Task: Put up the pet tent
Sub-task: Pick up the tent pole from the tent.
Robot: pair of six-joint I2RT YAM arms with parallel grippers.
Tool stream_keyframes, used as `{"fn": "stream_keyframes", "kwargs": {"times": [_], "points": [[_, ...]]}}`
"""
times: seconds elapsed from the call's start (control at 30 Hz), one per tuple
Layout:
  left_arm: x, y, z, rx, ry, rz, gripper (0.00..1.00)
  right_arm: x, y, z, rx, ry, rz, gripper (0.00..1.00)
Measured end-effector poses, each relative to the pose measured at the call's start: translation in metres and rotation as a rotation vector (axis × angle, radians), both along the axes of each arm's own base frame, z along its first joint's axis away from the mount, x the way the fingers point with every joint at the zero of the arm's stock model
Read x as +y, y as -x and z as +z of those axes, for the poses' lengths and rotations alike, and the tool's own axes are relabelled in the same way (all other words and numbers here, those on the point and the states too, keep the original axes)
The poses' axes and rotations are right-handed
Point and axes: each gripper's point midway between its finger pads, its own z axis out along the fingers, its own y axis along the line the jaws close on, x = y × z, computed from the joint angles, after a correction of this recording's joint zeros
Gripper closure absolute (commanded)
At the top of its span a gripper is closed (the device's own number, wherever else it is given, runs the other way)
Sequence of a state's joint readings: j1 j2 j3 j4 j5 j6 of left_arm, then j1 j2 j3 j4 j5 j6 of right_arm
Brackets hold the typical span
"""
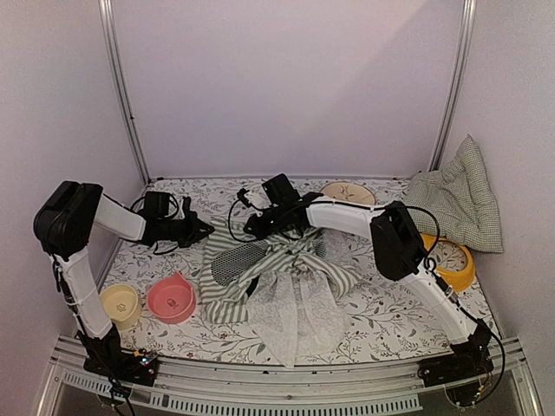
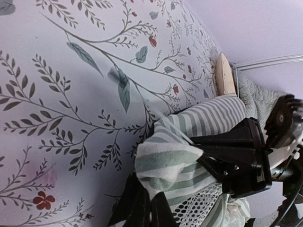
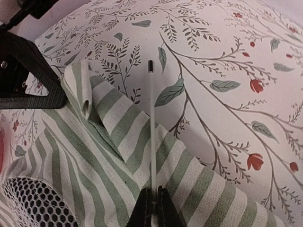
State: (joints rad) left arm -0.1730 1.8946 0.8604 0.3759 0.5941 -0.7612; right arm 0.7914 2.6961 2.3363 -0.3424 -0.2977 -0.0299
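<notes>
Bench (image 1: 392, 314): covered in a floral print of leafy twigs and small red flowers.
Pet tent (image 1: 273, 282): lies collapsed in a rumpled heap at the middle of the bench, between the two arms, not standing.
Mesh window (image 1: 238, 260): round and black, on the left half of the heap, facing up.
Lace curtain (image 1: 293, 319): white, spread toward the near edge of the bench.
Pole (image 3: 152, 132): thin and white with a dark tip, runs out of a fold of the striped fabric and across the bench print.
Right pincer (image 3: 154, 205): narrow, its fingertips pinching the pole where it leaves the fabric, at the far edge of the heap.
Left pincer (image 2: 144, 208): closed, at the far left corner of the striped fabric; I cannot tell whether cloth is caught between its tips.
Cushion (image 1: 458, 198): green-and-white checked, propped against the right wall, well apart from the tent.
Pink bowl (image 1: 171, 299): just left of the tent.
Yellow bowl (image 1: 121, 305): beside the pink bowl, near the left arm's base.
Orange bowl (image 1: 453, 263): on the right, behind the right arm.
</notes>
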Motion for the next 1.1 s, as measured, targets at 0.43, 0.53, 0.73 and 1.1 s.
{"fn": "stream_keyframes", "kwargs": {"times": [0.43,0.53,0.73,1.1], "points": [[-0.034,0.041,-0.005,0.046,0.105,-0.156,1.0,-0.05,0.075,0.079,-0.088,-0.015,0.04,1.0],[-0.043,0.056,-0.006,0.049,0.12,-0.19,1.0,-0.056,0.091,0.078,-0.084,-0.011,0.053,0.99],[-0.044,0.071,-0.019,0.09,0.104,-0.191,1.0,-0.065,0.109,0.039,-0.025,0.049,0.078,0.98],[-0.034,0.063,-0.024,0.098,0.087,-0.157,1.0,-0.054,0.104,0.041,-0.043,0.042,0.083,0.82]]}}
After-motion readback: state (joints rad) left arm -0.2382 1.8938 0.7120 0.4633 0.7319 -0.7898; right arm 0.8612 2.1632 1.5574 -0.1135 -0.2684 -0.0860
